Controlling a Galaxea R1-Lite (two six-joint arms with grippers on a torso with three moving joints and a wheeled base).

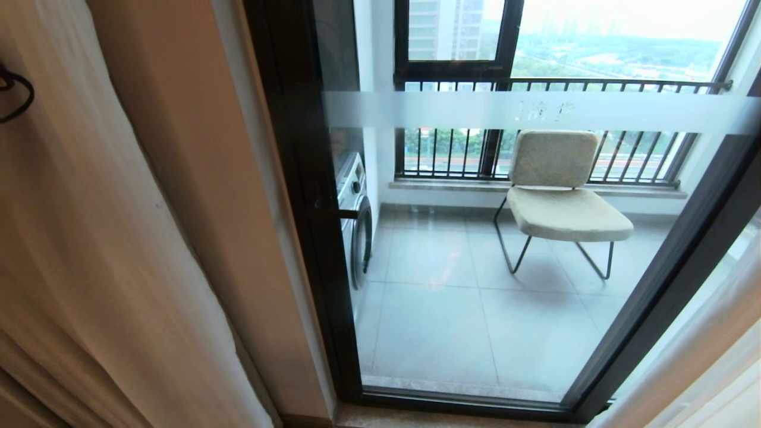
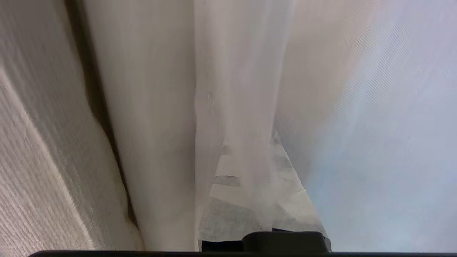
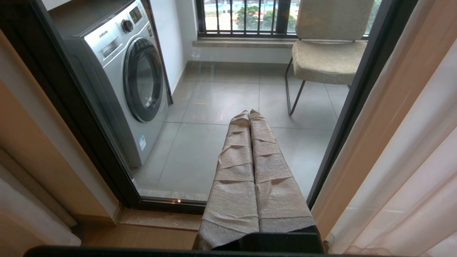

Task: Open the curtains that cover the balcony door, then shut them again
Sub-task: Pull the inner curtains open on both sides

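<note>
The curtains (image 1: 101, 249) hang bunched at the left of my head view, with another panel at the far right edge, so the balcony door (image 1: 475, 238) stands uncovered; through its glass I see a chair (image 1: 559, 196) and a washing machine (image 1: 355, 220) on the balcony. I judge the opening is done, or nearly so, and closing comes next.

My left end effector (image 2: 250, 185) is buried in the sheer white folds, its wrapped fingers closed; a layer of sheer drapes across them, but I cannot tell whether any cloth is actually pinched between them. My right end effector (image 3: 250, 160) is closed on nothing, pointing at the glass, parked.

To close well, I'd make sure the left grips the leading edge, sheer and heavy drape together, then pull level along the rail and avoid dragging downward.
</note>
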